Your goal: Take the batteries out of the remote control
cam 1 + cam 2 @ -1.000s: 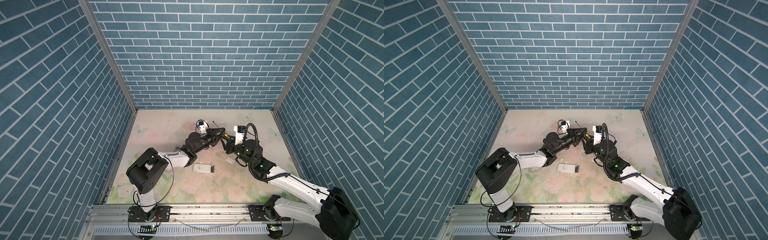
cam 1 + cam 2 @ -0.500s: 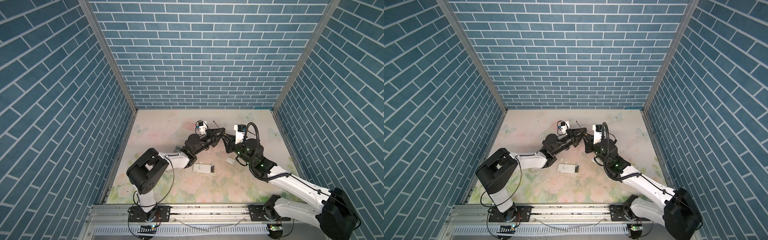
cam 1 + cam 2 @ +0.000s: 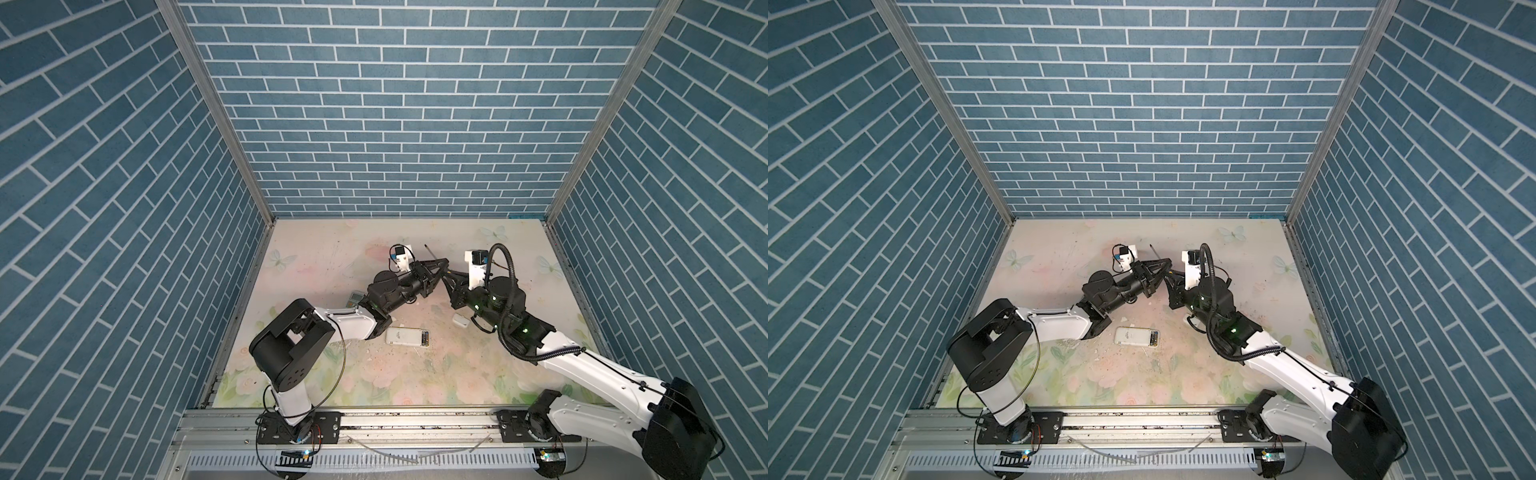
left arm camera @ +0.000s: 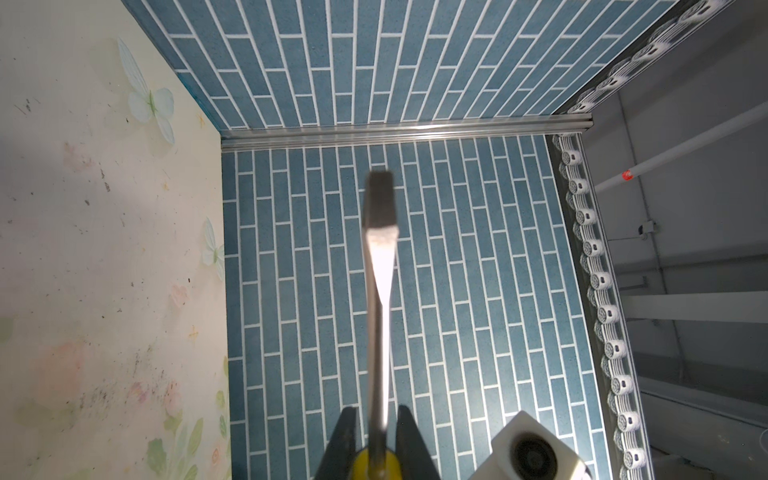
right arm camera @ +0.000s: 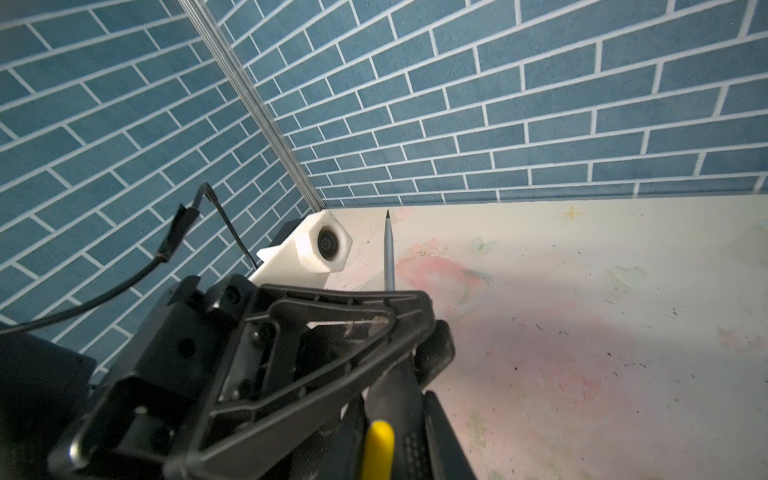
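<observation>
The white remote control point(image 3: 403, 336) point(image 3: 1133, 336) lies face down on the mat in both top views, its open compartment end point(image 3: 424, 337) pointing right. The batteries are too small to make out there. Above the mat behind it, my two grippers meet on a black-and-yellow-handled screwdriver point(image 4: 380, 291) point(image 5: 389, 249). My left gripper point(image 3: 444, 262) point(image 4: 376, 415) grips the yellow top of the handle, and the shaft sticks out past its fingers. My right gripper point(image 3: 445, 275) point(image 5: 392, 405) is shut on the handle's lower part.
A small white cover plate point(image 3: 460, 320) lies on the mat under the right arm. A second, grey remote point(image 3: 355, 298) shows partly behind the left arm. Blue brick walls close in the back and both sides. A metal rail point(image 3: 415, 419) runs along the front.
My right gripper has closed onto the screwdriver handle beside the left gripper. Both arms have stayed almost in place, with the screwdriver still raised between them.
</observation>
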{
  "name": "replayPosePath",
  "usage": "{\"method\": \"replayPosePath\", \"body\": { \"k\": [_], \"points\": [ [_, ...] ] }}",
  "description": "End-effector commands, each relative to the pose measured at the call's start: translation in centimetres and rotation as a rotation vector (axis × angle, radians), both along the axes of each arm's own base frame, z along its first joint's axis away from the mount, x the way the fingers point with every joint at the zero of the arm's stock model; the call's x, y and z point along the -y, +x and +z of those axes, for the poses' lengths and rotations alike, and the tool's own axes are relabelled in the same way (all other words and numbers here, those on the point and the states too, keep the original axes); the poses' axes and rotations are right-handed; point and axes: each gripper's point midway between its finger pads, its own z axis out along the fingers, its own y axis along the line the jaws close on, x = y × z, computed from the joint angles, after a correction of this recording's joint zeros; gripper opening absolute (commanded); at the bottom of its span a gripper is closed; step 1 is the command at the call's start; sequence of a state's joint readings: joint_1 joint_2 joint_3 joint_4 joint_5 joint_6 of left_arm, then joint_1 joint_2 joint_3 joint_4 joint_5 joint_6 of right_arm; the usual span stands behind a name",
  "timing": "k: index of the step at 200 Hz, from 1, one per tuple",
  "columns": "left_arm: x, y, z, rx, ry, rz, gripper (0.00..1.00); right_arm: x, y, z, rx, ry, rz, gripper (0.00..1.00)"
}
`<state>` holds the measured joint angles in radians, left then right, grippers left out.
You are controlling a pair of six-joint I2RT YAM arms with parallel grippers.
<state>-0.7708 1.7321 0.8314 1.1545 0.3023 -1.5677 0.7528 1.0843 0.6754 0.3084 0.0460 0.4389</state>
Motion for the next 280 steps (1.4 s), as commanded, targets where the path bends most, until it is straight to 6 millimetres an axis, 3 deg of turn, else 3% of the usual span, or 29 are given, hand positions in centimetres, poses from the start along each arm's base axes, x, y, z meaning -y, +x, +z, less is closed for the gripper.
{"method": "replayPosePath", "body": {
  "k": [1,21,47,70,88,124,128,169,206,241,280],
  "points": [
    [-0.5,-0.9,-0.5,0.049,0.074,-0.023,0.31,1.0,0.1,3.8,0.068,0.002,-0.036,0.0],
    [-1.7,-0.6,-1.0,0.069,0.131,0.005,0.42,1.9,-0.3,3.3,0.027,-0.035,-0.056,0.0],
    [-3.5,-0.8,-1.5,0.092,0.211,0.027,0.45,3.0,-0.9,2.6,-0.015,-0.078,-0.081,0.0],
    [-5.5,-1.5,-2.7,0.103,0.34,0.038,0.37,3.9,-1.3,2.2,-0.064,-0.114,-0.103,0.0],
    [-8.4,-2.6,-6.1,0.061,0.525,0.044,0.25,4.5,-2.0,1.7,-0.121,-0.149,-0.108,0.0],
    [-13.1,-4.3,-10.9,0.079,0.937,0.008,0.04,5.9,-4.1,0.2,-0.258,-0.216,-0.103,0.0],
    [-13.1,-4.0,-10.3,0.096,0.945,0.01,0.03,6.0,-4.3,0.0,-0.279,-0.225,-0.101,0.0],
    [-13.3,-3.9,-14.7,0.084,1.086,-0.078,0.0,6.7,-7.9,-3.7,-0.573,-0.347,-0.075,0.0],
    [-13.5,-3.1,-17.4,0.101,1.211,-0.131,0.0,6.4,-10.8,-5.6,-0.719,-0.347,-0.066,0.0],
    [-12.9,-2.8,-19.4,0.09,1.243,-0.175,0.0,6.3,-12.0,-5.9,-0.743,-0.332,-0.072,0.0],
    [-12.8,-4.3,-21.6,0.063,1.27,-0.227,0.0,6.9,-12.2,-5.9,-0.762,-0.35,-0.098,0.0]
  ]
}}
